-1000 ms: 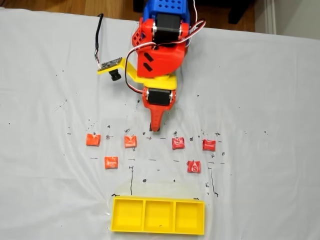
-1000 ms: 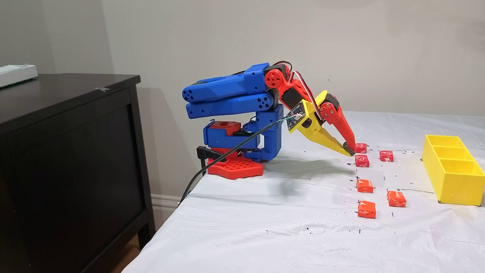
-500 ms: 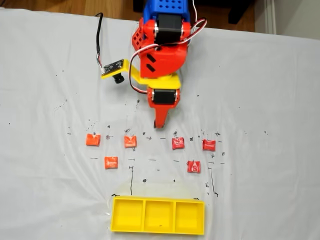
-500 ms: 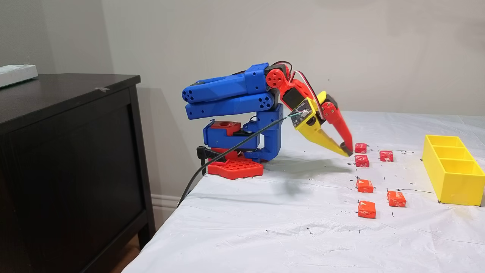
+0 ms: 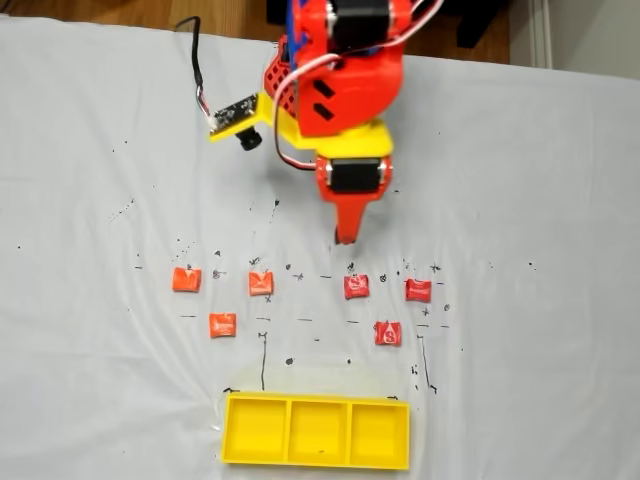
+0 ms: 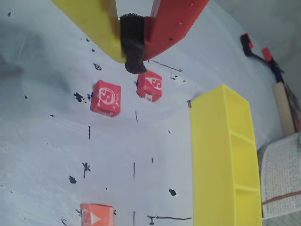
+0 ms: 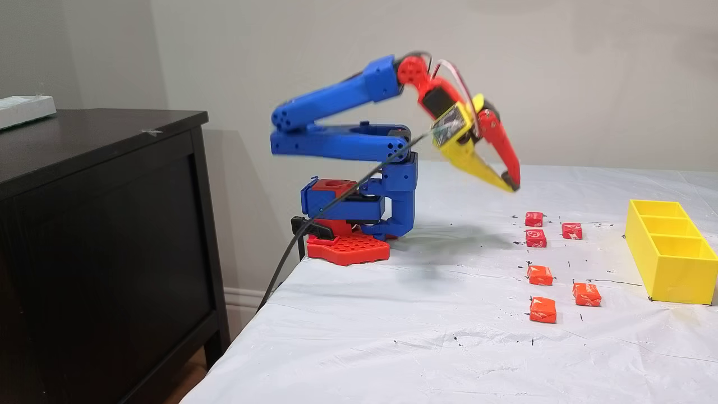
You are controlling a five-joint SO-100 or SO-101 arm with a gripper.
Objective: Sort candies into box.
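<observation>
Candies [image 5: 260, 283] lie loose on the table cloth [image 5: 530, 200]; the box [image 5: 316, 431] sits empty. Gripper [image 7: 509, 183] hangs above them, fingers pressed together, holding nothing.

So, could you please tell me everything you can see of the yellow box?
The box is a deep, bright-yellow tray that looks like plastic, split by two thin walls into three square compartments in a row. All three are empty. It rests flat on the white table cover at the near edge of the fixed view from above, beyond the candies from the arm. Nothing touches it; the gripper hangs in the air well away from it.
</observation>
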